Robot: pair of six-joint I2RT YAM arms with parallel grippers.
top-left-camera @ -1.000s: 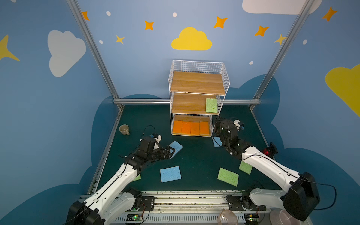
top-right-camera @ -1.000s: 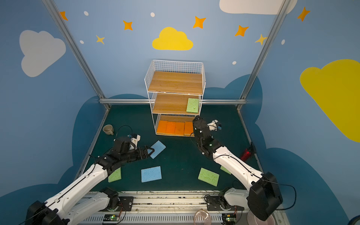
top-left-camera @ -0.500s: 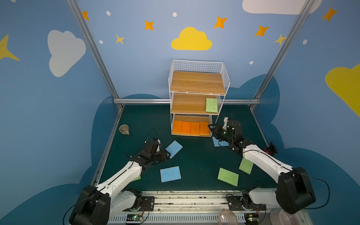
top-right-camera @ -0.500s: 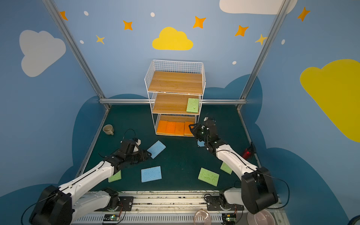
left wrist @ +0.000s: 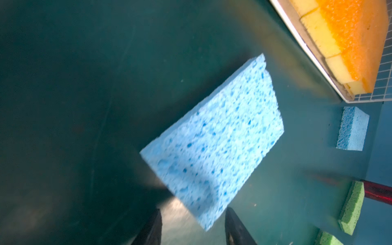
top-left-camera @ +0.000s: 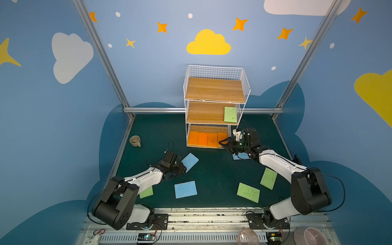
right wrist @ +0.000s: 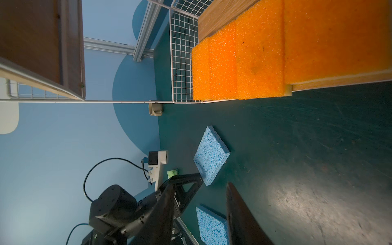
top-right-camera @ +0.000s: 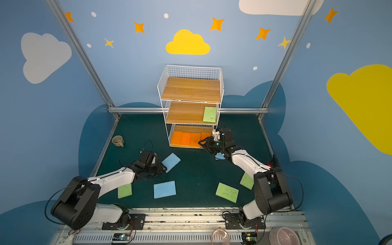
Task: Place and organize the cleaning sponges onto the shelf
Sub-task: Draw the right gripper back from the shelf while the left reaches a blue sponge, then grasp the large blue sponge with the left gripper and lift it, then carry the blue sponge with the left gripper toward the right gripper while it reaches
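A light blue sponge is shown lying askew on the dark green mat, in front of the shelf and close to it. Its near corner is straddled by the left gripper, whose jaws are partly apart; whether the foam is pinched cannot be told. Four orange sponges are lined up on the lowest board, and one green sponge is set on the middle board. The right gripper is held empty, jaws apart, just before the lowest tier. With only a corner caught, the soft sponge could be twisted or dropped when raised, and the arms could be crowded together at the shelf.
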